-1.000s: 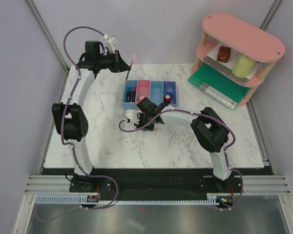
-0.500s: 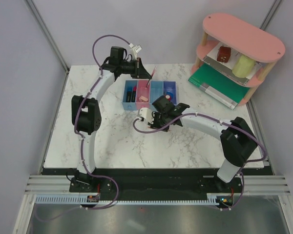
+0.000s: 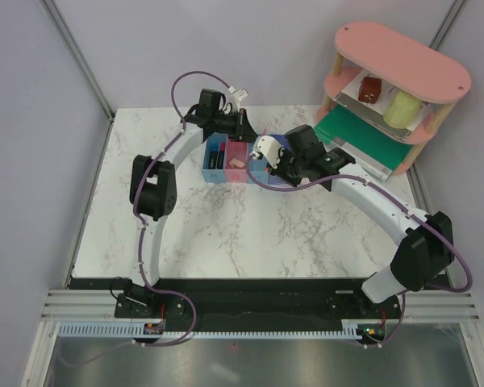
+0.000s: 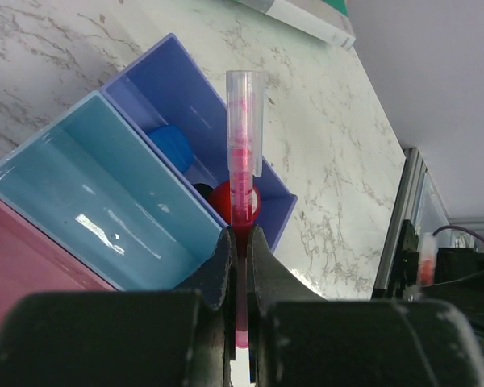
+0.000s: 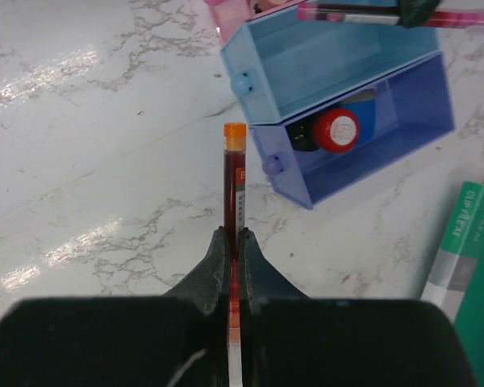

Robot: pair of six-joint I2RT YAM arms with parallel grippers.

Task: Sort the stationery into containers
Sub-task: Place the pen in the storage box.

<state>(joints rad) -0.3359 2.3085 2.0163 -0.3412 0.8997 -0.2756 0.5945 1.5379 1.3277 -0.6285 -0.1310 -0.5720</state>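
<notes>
The containers (image 3: 235, 151) are four joined bins at the back of the table. My left gripper (image 3: 246, 129) is shut on a thin red pen (image 4: 244, 161) with a clear cap. In the left wrist view the left gripper (image 4: 240, 242) holds it above the light blue bin (image 4: 89, 185) and the darker blue bin (image 4: 185, 89), which holds a red-ended marker (image 4: 226, 197). My right gripper (image 3: 286, 165) is shut on a dark red pen (image 5: 234, 181) with an orange end. In its wrist view the right gripper (image 5: 235, 238) is above the table beside the darker blue bin (image 5: 387, 121).
A pink oval two-tier shelf (image 3: 403, 56) stands at the back right with a brown block (image 3: 369, 89) and a pale green cylinder (image 3: 402, 109) on it. A green book (image 3: 363, 137) lies under it, close to the right of the bins.
My left gripper has carried its pen rightward along the bins. My right gripper has risen from the table in front of the bins and moved back and right with its pen.
</notes>
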